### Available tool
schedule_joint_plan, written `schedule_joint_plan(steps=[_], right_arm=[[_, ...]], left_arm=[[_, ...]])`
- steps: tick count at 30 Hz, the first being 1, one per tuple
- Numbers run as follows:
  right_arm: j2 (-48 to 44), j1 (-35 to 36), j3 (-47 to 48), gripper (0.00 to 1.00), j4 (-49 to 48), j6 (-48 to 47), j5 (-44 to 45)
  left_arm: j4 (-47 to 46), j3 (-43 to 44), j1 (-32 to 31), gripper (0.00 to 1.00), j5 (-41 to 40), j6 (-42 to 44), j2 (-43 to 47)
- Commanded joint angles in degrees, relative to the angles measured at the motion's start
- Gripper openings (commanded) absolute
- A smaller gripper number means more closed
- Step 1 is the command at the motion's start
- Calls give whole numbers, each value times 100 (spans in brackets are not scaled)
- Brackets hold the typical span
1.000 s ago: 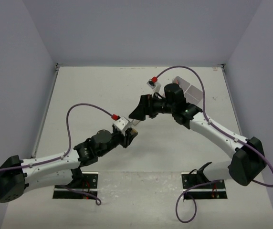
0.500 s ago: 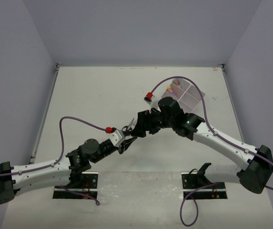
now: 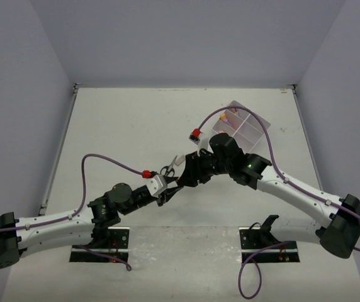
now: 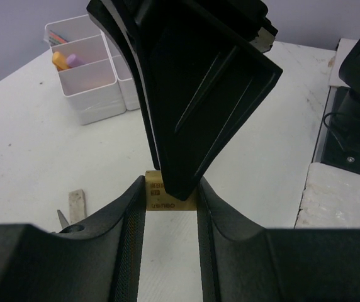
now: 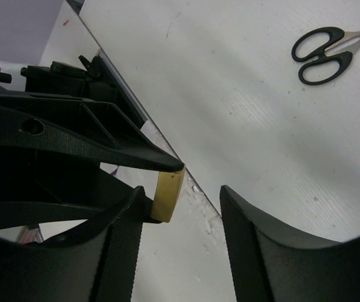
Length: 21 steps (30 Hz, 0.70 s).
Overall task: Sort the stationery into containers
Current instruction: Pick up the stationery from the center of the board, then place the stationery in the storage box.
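While left gripper (image 4: 169,214) jaws pinch the eraser (image 5: 167,195) in apparent handover, right gripper (image 5: 183,196) jaws, half-open, must close, then reach the box (image 3: 255,119) at 1 o'clock.

From overhead, the right arm (image 3: 281,182) is covering the near corner of the white box (image 3: 250,128). The scissors (image 5: 321,55) are running off the right wrist view's edge. Print on the yellowish block (image 4: 161,200) is blurring beyond reading.

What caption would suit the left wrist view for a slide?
Left end effector holds a tan eraser beside the right end effector, white divided box behind.
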State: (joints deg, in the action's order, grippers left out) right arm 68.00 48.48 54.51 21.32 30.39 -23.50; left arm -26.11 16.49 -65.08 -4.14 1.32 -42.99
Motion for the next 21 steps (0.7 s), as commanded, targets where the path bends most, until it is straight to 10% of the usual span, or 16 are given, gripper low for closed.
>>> schedule_joint_plan(steps=[1,9,12,16,18,21], right_arm=[[155,75,-90,39,-397,-4,-399],[247,246,30,0,-374,13,-647],[205,259,62,0,-321,-14,-583],[152,259,120,0,-210,-119,-276],[137,247,186,0,-176,-210,18],[186,39,280,0,-79,-433,473]], left_arm=[[-405,152,-31,0,193,105,-25],[-348,74,-29,0,-13,184,65],[-305,56,-31,0,-211,200,101],[-282,30,-31,41,-589,78,126],[-218,60,-31,89,-986,-62,106],[-31,143,-31,100,-1341,-289,94]])
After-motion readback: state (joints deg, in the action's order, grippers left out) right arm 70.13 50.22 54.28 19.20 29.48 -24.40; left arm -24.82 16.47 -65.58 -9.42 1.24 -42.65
